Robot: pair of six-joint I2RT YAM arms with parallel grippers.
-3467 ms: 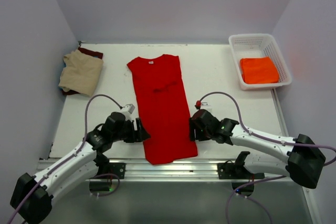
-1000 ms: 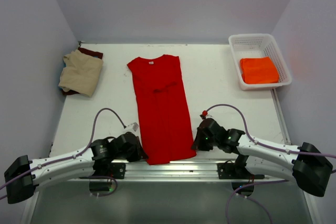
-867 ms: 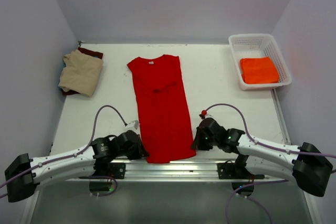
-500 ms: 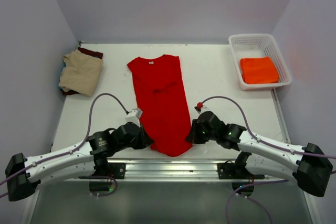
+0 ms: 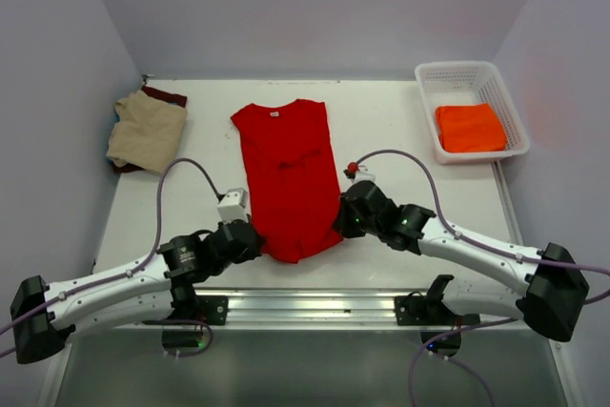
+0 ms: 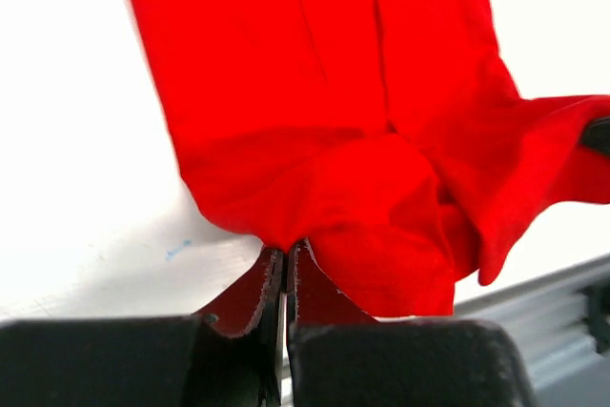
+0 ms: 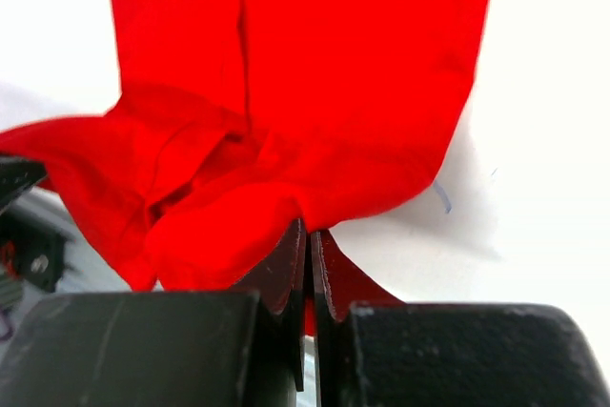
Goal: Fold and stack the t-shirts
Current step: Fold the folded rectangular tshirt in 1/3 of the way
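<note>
A bright red t-shirt (image 5: 286,164) lies lengthwise mid-table, sleeves folded in, white neck label at the far end. Its near hem is lifted off the table and sags between my two grippers. My left gripper (image 5: 250,240) (image 6: 286,247) is shut on the hem's left corner. On the right corner my right gripper (image 5: 340,221) (image 7: 307,226) is shut too. A tan t-shirt (image 5: 147,131) lies folded on a dark maroon t-shirt (image 5: 169,95) at the far left. An orange t-shirt (image 5: 470,127) sits folded in the basket.
A white slatted basket (image 5: 434,74) stands at the far right corner. A metal rail (image 5: 315,304) runs along the table's near edge, by the arm bases. Grey walls close in the table on three sides.
Both grippers have risen from the near edge and moved toward the far side, carrying the red t-shirt's hem up and over the lower part of the shirt.
</note>
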